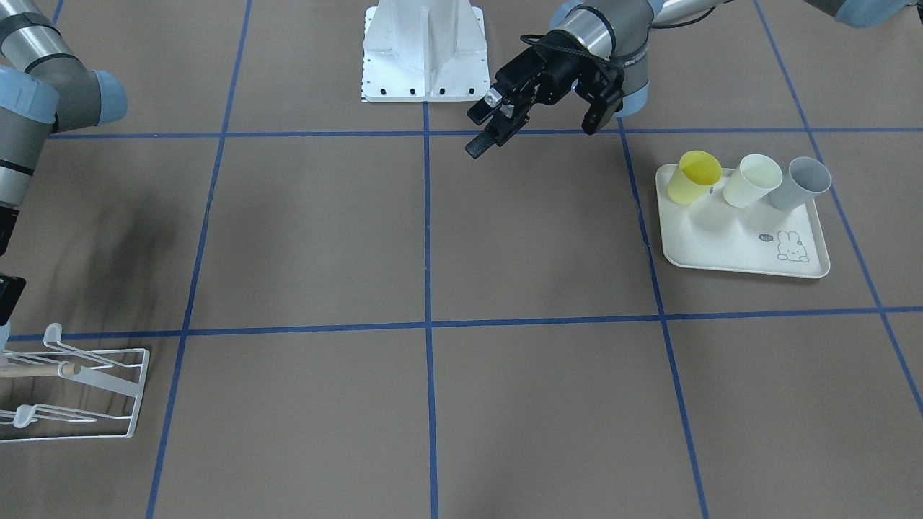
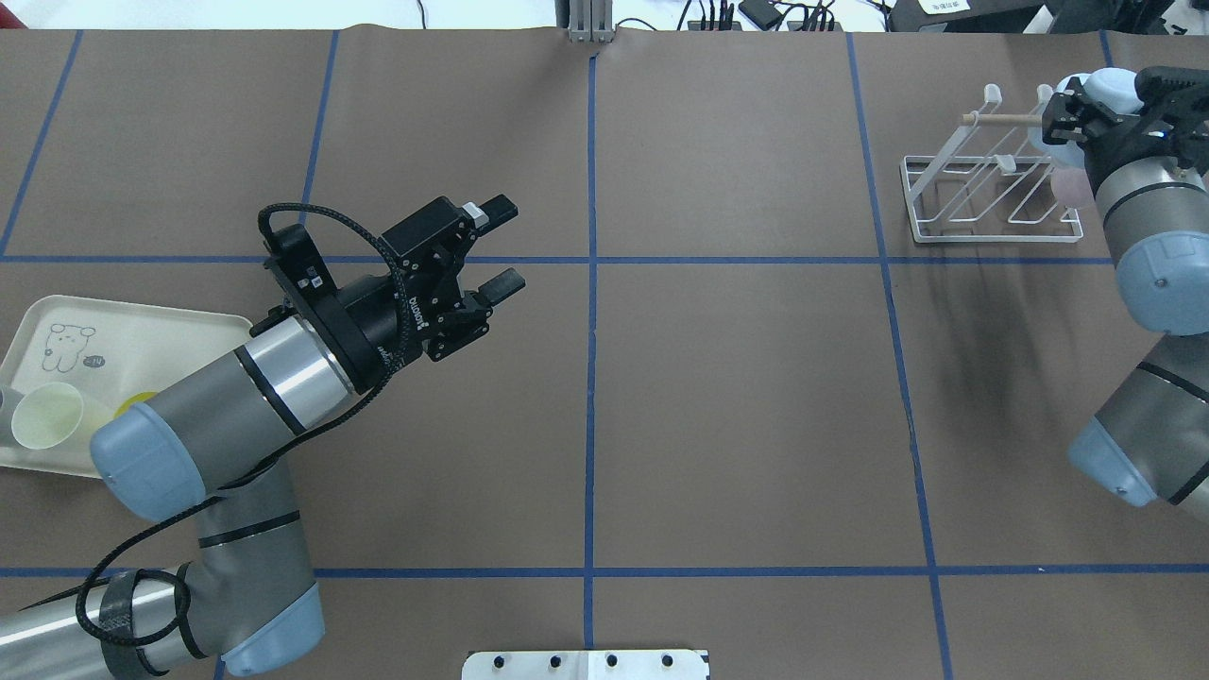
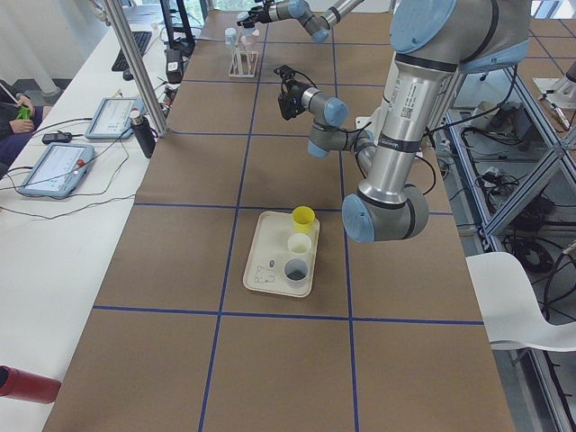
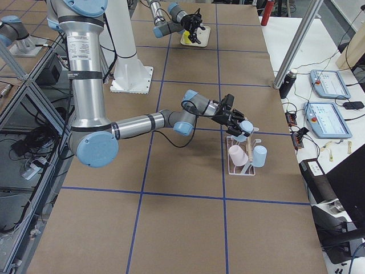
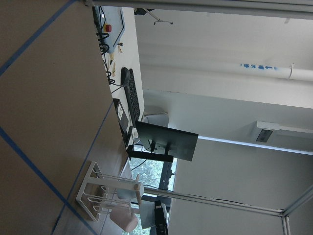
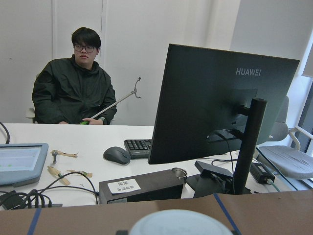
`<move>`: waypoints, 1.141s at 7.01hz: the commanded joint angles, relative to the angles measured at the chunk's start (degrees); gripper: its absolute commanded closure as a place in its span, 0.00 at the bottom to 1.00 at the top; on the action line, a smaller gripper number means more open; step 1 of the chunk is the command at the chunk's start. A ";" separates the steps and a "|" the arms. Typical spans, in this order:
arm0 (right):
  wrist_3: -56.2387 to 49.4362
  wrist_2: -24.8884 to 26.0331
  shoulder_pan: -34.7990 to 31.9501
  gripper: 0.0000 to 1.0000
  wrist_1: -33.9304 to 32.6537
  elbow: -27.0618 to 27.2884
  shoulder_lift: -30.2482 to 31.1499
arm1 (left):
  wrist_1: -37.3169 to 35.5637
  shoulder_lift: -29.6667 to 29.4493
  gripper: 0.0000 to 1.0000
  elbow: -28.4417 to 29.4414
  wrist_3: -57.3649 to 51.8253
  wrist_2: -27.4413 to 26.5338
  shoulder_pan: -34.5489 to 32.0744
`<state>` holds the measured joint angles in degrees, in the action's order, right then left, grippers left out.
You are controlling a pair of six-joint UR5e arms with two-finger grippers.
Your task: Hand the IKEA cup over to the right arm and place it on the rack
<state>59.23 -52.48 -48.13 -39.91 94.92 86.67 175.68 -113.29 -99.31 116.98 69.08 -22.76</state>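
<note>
The brown tabletop (image 1: 541, 238) was marked into big squares with blue tape. The left arm (image 2: 255, 387) leaned out high over the middle of it. The right arm (image 4: 142, 123) stretched out to the other end.

Beside the left arm lay a cream rabbit tray (image 1: 721, 238). The white wire rack (image 2: 992, 198) stood well apart from it, by the right arm.

A yellow cup (image 1: 694, 175), a pale cream cup (image 1: 752, 180) and a grey cup (image 1: 799, 184) stood in a row on the tray. A pink cup (image 4: 236, 154) and a blue cup (image 4: 259, 155) hung on the rack.

The right fingers (image 2: 1060, 118) were closed on a pale blue cup (image 4: 246, 127), held just above the top of the rack. The left fingers (image 2: 499, 280) were spread wide apart and held nothing.
</note>
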 commanded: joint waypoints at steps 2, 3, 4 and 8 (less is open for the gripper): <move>0.10 0.89 0.84 1.00 -0.07 -0.17 0.07 | 0.10 0.00 0.00 0.16 0.00 0.00 0.09; 0.10 0.89 1.10 1.00 -0.08 -0.35 0.07 | 0.10 0.00 0.00 0.16 0.00 0.00 0.09; 0.10 0.89 1.45 1.00 -0.08 -0.96 0.16 | 0.10 0.00 0.00 0.16 0.00 0.00 0.09; 0.10 1.42 3.12 1.00 -0.08 -2.19 -0.01 | 0.10 0.00 0.00 0.25 0.00 0.00 0.09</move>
<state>59.33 -51.19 -45.50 -39.96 92.95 86.73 175.78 -113.29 -99.06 116.98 69.08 -22.68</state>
